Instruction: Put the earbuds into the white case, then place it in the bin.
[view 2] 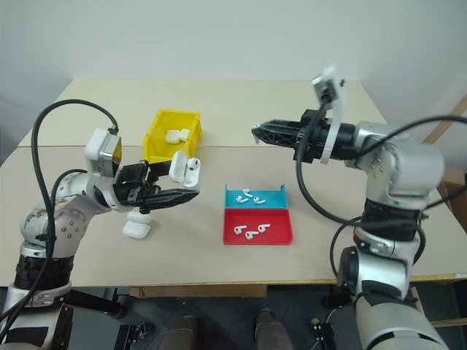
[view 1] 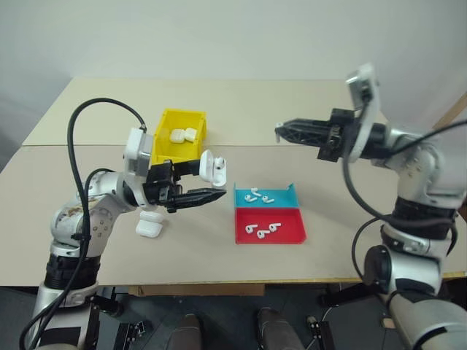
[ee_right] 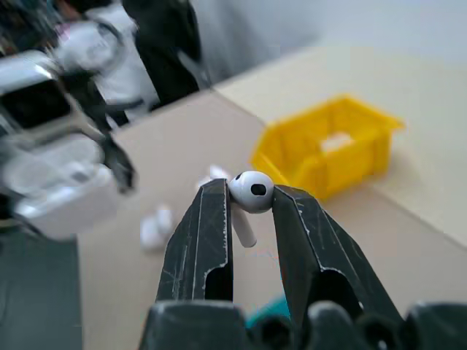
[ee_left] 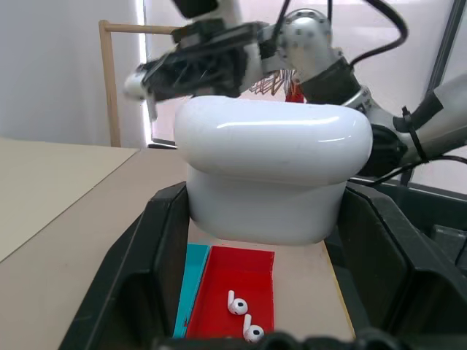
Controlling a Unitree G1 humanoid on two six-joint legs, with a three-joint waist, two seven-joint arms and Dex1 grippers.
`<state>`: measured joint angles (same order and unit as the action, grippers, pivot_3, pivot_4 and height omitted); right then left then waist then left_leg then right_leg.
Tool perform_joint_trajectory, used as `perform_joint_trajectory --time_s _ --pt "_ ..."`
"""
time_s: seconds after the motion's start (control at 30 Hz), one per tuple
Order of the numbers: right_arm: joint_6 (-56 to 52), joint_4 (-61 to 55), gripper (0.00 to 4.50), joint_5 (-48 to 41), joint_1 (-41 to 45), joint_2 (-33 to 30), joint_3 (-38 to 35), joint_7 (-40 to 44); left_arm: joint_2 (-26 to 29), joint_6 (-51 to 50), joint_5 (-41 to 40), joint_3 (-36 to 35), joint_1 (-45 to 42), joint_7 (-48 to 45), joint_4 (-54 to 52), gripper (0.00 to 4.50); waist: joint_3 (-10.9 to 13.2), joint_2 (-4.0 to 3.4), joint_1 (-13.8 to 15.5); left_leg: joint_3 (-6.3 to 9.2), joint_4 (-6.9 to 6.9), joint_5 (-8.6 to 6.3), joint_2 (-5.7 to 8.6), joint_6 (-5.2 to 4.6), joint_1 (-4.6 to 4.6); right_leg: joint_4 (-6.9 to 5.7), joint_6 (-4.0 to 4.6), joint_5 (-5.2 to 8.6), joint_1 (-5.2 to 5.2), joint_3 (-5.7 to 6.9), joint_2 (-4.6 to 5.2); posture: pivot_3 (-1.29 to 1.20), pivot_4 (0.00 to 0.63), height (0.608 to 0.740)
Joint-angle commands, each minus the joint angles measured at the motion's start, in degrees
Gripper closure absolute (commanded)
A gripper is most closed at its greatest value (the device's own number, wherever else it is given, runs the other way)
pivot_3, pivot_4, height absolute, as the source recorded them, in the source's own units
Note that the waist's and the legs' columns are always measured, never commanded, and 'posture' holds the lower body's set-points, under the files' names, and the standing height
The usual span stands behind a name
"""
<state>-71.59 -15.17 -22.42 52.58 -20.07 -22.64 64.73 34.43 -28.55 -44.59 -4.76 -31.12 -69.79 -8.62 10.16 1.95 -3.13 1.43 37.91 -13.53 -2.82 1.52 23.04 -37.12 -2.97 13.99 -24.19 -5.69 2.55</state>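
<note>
While both arms hang above the beige tabletop [view 1: 219, 109], the nearest containers are two shallow plastic trays sitting edge to edge: a red tray [view 1: 289, 230] closest to the robot with three tiny glossy white earbuds [view 1: 261, 229] in it, and a blue tray [view 1: 281, 197] just behind it with another three or so, hard to count exactly since they bunch together. Off to the left of the trays a small closed white earbud case [view 1: 148, 227] sits on the table, partly tucked under the left arm so its far end is hidden.

Above that, the left gripper [view 1: 211, 195] has its black fingers clamped on the base of a glossy white rounded case with a hinged lid [view 1: 212, 167], lid flipped open. From the left wrist camera you just see the case's smooth outside, so can't tell what's inside it.

Over on the right, the right gripper [ee_right: 252, 200] is up in the air pointing toward the left one, fingers pinched narrow on a single white earbud with a short stem [ee_right: 251, 192]; its stem runs down between the pads.

Furthest back, the bright yellow plastic bin with tall walls [view 1: 166, 142] holds two closed white cases [view 1: 182, 135] side by side. Its near wall doesn't hide them.
</note>
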Motion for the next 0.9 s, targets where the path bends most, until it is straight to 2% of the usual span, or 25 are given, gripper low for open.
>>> perform_joint_trajectory --time_s 0.03,0.17,0.3,0.47,0.9 --pt "-3.3 -11.2 3.87 -9.4 -0.6 4.8 -2.7 -5.6 -1.2 1.6 0.8 0.8 -3.0 -1.3 2.0 1.73 0.0 -0.06 -0.1 -0.01 0.0 0.0 0.0 0.0 0.0 -0.02 0.0 0.0 -0.01 -0.01 0.0 0.0 0.15 0.74" --pt "-2.4 -16.5 3.87 -13.6 -2.8 8.7 1.0 -12.5 -2.3 2.1 1.4 1.3 -5.4 -2.7 4.7 1.73 0.0 -0.07 0.0 0.0 0.0 0.04 0.01 0.01 0.0 -0.01 0.01 0.0 0.01 0.01 0.01 0.0 0.15 0.74" --pt "-0.2 -17.6 3.87 -15.7 -4.9 9.4 5.4 -16.8 -2.8 2.3 2.1 1.7 -6.6 -3.9 6.1 1.73 0.0 -0.07 -0.1 0.0 0.0 0.04 0.0 0.01 0.04 0.01 0.01 0.0 -0.01 0.01 0.01 0.0 0.15 0.74" --pt "2.3 -18.8 3.87 -17.2 -7.6 7.4 10.8 -19.3 -2.9 2.9 2.9 1.6 -7.7 -4.8 7.6 1.73 0.0 -0.07 -0.1 0.0 0.0 0.04 0.0 0.0 0.06 0.01 0.01 0.0 -0.03 0.02 0.01 0.0 0.15 0.74" --pt "8.0 -17.2 3.87 -19.9 -9.9 3.0 16.3 -22.8 -3.0 3.3 3.7 1.3 -7.3 -4.7 6.8 1.73 0.0 -0.07 -0.2 0.01 0.0 0.04 0.0 0.0 0.07 0.03 0.01 0.0 -0.03 0.03 0.01 0.0 0.15 0.74"
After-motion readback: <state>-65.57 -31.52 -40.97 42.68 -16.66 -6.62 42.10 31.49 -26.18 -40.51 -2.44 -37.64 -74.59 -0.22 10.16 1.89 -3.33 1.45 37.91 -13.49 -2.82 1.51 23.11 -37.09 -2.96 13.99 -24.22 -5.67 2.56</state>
